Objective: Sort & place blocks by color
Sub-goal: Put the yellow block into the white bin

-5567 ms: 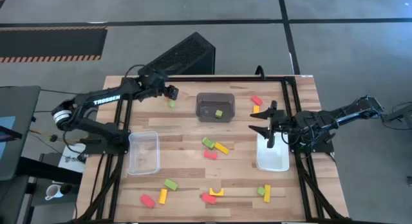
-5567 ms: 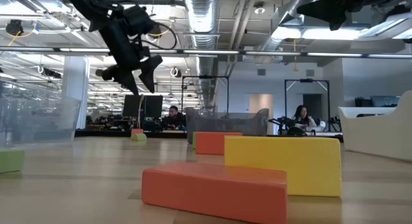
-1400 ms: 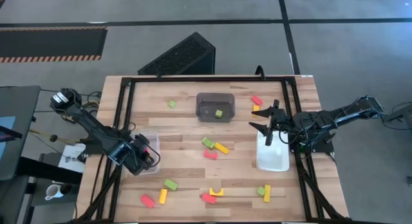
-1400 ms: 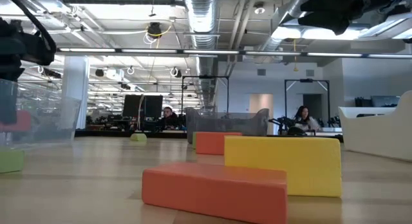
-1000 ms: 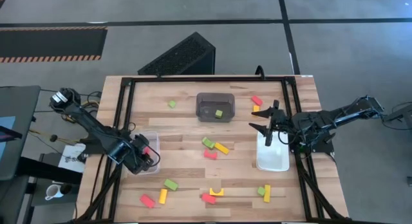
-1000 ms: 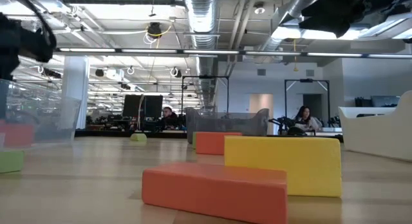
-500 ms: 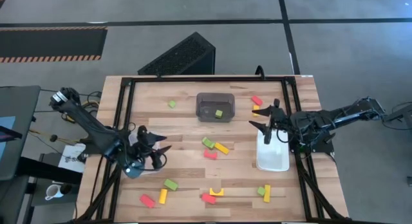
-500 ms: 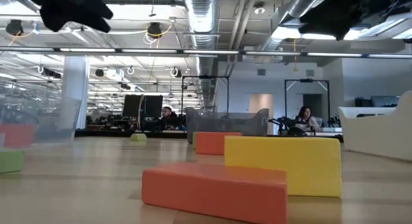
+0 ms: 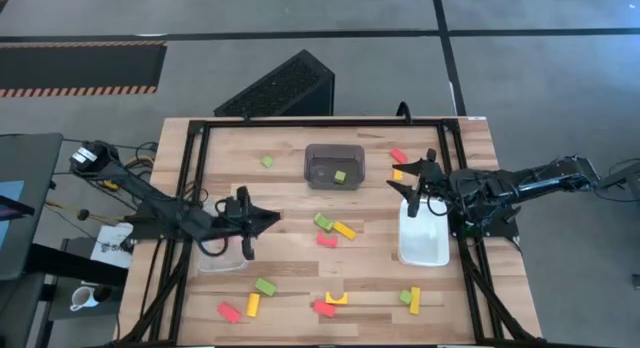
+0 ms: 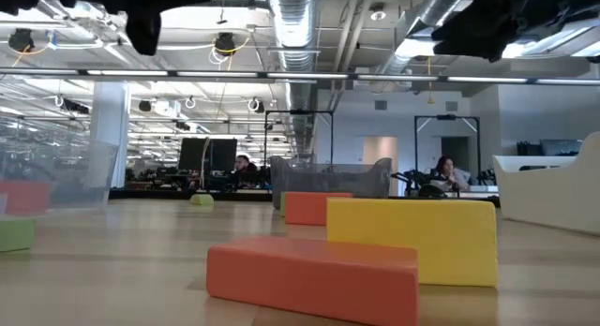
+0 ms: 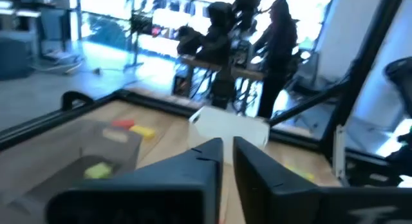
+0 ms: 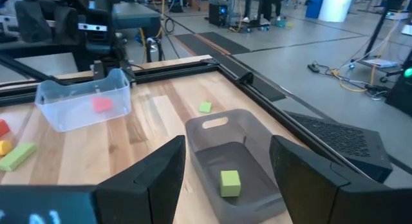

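- The left gripper (image 9: 262,220) hangs with its fingers pressed together on nothing, above the clear bin (image 9: 203,258), which holds a red block (image 12: 102,103).
- Just beyond its tips, a green block (image 9: 324,221), a yellow bar (image 9: 344,229) and a red block (image 9: 327,240) cluster mid-table; the bar's long axis runs diagonally.
- The right gripper (image 9: 409,185), fingers parted and empty, hovers at the white bin (image 9: 424,250); beside it the grey bin (image 9: 334,165) holds a green cube (image 9: 340,176).

Bright, even overhead light; ceiling lamps (image 10: 309,75) glare in the low view. The left wrist view is motion-blurred with blown-out windows (image 11: 161,24). Near red block (image 10: 314,277) looks soft.
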